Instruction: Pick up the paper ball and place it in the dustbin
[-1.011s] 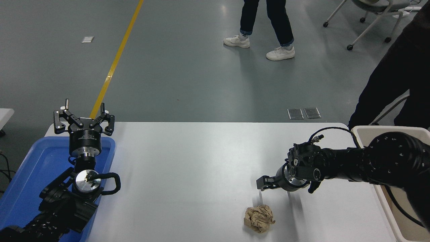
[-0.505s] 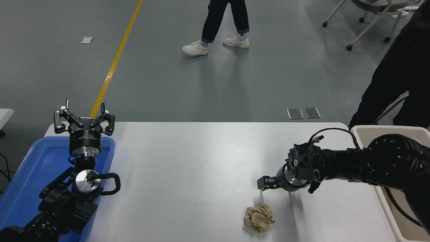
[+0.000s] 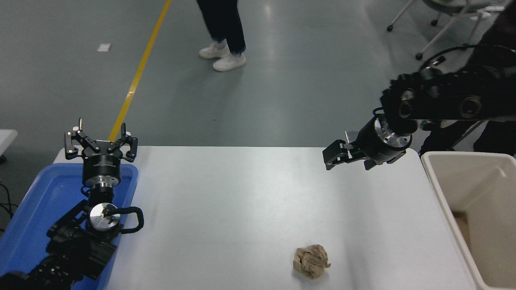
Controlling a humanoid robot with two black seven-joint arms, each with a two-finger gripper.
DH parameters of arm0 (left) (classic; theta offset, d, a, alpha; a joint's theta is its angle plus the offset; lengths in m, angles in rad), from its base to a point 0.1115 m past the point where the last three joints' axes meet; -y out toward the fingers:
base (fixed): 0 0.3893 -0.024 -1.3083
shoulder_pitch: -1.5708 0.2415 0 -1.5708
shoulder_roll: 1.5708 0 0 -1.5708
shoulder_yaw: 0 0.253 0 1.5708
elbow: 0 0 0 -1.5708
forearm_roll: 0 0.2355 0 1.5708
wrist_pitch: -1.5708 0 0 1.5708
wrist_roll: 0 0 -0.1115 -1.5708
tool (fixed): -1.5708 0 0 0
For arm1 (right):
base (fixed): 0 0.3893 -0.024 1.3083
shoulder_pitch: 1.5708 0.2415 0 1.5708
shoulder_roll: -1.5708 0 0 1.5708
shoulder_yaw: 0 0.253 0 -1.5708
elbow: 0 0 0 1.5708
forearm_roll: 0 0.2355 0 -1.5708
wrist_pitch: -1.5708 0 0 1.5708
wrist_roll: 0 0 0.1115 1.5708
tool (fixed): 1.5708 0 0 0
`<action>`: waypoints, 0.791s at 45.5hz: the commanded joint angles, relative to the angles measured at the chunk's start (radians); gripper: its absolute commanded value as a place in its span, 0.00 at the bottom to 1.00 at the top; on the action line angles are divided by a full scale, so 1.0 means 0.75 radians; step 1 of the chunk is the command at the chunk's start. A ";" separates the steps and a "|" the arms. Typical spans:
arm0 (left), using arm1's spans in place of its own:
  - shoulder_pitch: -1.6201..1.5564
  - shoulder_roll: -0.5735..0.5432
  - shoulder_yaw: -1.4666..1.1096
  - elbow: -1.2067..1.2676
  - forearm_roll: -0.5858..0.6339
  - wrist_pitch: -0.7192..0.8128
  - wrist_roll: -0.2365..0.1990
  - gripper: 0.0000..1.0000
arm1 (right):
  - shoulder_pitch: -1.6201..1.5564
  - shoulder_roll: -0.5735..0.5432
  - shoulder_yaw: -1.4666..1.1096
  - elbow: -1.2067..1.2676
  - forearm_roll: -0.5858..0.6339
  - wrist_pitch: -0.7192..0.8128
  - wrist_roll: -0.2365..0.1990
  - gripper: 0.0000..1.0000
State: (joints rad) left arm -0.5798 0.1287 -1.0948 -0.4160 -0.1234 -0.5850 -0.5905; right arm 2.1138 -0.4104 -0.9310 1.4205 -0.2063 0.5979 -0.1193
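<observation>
The paper ball (image 3: 311,262), a crumpled tan wad, lies on the white table (image 3: 225,201) near its front edge, right of the middle. My right gripper (image 3: 333,155) hangs in the air over the table, well above and behind the ball, and holds nothing. The cream dustbin (image 3: 441,177) stands just off the table's right side, with its open top below and to the right of that gripper. My left gripper (image 3: 100,141) is parked open and empty above the blue tray.
A shallow blue tray (image 3: 36,205) sits at the table's left end under the left arm. A person's legs (image 3: 223,28) cross the floor beyond the table. A dark-clothed person (image 3: 496,133) stands behind the dustbin. A wheeled chair (image 3: 443,20) is at the top right.
My right arm has risen from just above the ball, uncovering the dustbin. The ball has not moved. The walking person has gone left.
</observation>
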 commanded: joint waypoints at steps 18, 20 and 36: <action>0.000 0.000 -0.001 0.000 -0.001 0.001 -0.002 0.99 | 0.489 -0.155 -0.158 0.415 0.116 0.250 0.008 1.00; 0.000 0.000 -0.001 0.000 -0.001 0.001 -0.002 0.99 | 0.442 -0.087 -0.148 0.415 0.136 0.250 0.010 1.00; 0.000 0.000 0.001 -0.002 0.001 -0.001 0.000 0.99 | -0.128 0.398 -0.033 0.280 0.142 -0.261 0.010 1.00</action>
State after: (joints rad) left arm -0.5799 0.1289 -1.0947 -0.4159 -0.1242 -0.5843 -0.5920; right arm 2.2726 -0.3198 -0.9807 1.6781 -0.0971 0.6331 -0.1127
